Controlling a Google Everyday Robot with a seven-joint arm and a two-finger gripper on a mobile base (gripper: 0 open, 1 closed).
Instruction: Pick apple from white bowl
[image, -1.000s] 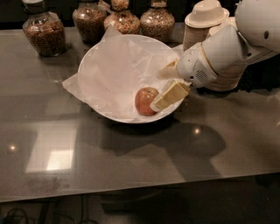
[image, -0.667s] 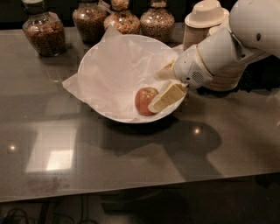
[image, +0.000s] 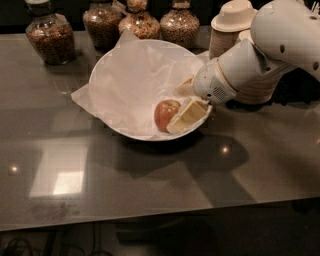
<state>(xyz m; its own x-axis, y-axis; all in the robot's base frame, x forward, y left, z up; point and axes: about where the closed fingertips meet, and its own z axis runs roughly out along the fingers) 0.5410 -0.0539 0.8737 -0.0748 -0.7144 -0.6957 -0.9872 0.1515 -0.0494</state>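
Note:
The reddish-orange apple (image: 165, 114) lies in the front right part of the large white bowl (image: 107, 75), on its crumpled white paper lining. My gripper (image: 177, 108) reaches into the bowl from the right, over the rim. It is open. One cream finger (image: 189, 114) lies along the apple's right front side, touching or almost touching it. The other finger (image: 186, 86) is behind the apple and apart from it. The apple rests on the paper and is not lifted.
The bowl stands on a dark glossy table (image: 150, 190). Several glass jars of grains (image: 50, 35) line the back edge. Stacks of small beige paper bowls (image: 231, 25) stand at the back right, behind my white arm (image: 270, 55).
My gripper has slid slightly left and down, closer against the apple. The apple and the bowl have not moved.

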